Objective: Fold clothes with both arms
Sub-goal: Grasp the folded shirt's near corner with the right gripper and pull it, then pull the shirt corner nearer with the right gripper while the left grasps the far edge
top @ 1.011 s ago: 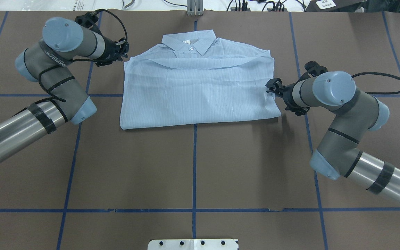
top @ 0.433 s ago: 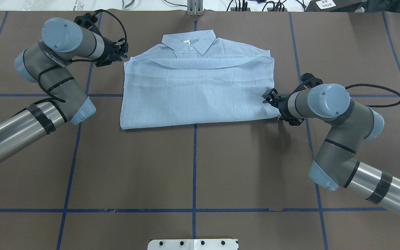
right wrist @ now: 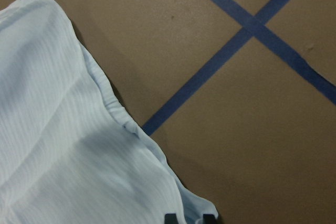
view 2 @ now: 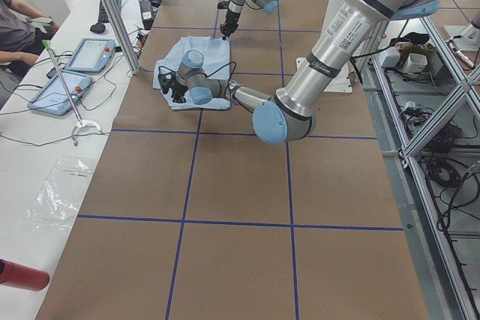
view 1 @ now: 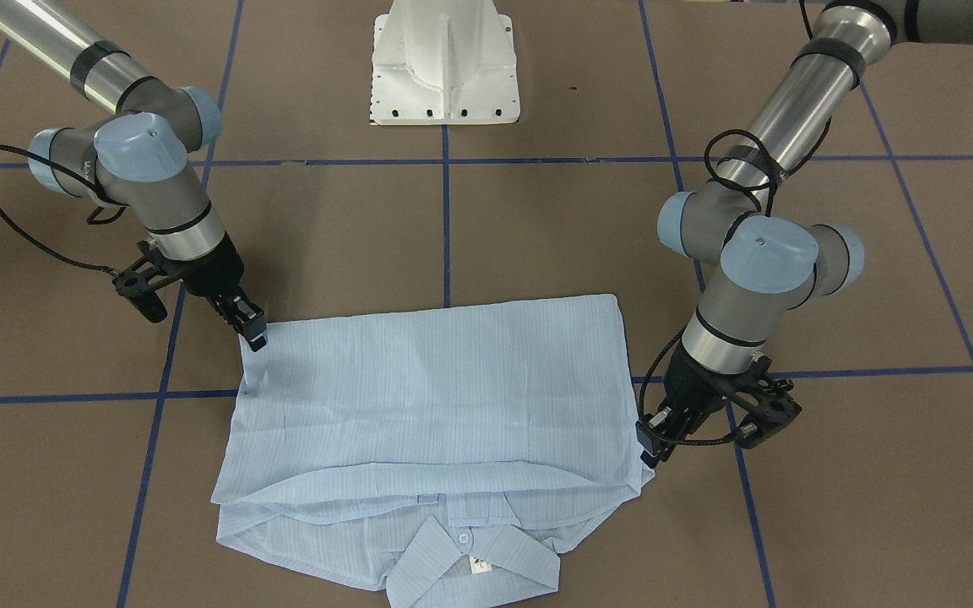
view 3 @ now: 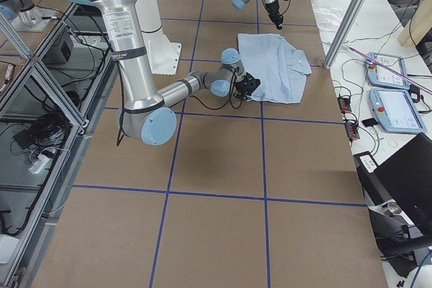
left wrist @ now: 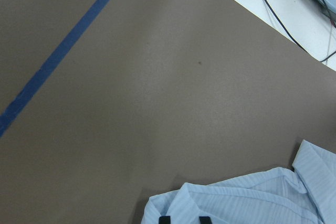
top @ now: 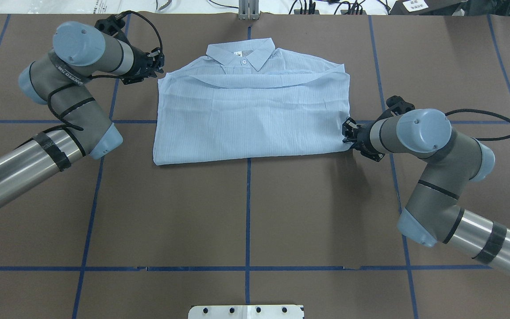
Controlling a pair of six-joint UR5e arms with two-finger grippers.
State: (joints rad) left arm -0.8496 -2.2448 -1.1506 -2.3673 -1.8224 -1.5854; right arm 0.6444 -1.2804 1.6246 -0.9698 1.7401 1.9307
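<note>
One thin pale-blue striped button-up shirt [top: 250,119] lies folded flat on brown tabletop [top: 246,212], collar far side in overhead view. Front view: black two-finger right pincer [view 1: 255,335] at robot-side corner, black left pincer [view 1: 649,441] at collar-side corner. Wrist views: both look spread, fingertips [right wrist: 169,217] straddling cloth edge.

Stock on your table [top: 193,212]: shirt [top: 250,119], one, with one collar [top: 241,51], one button [top: 244,62] showing and one neck tag [top: 237,54]. Arms, two: the left arm [top: 78,62] and the right arm [top: 427,146]. Grippers, two, one per arm: the left gripper [top: 160,66] and the right gripper [top: 347,131], two fingers each. Pedestal base [view 1: 446,63], one. On your side bench [view 2: 45,155]: tablets, two, the far tablet [view 2: 90,54] and the near tablet [view 2: 54,94]; plastic bag [view 2: 64,189], one; red cylinder [view 2: 19,275], one.
</note>
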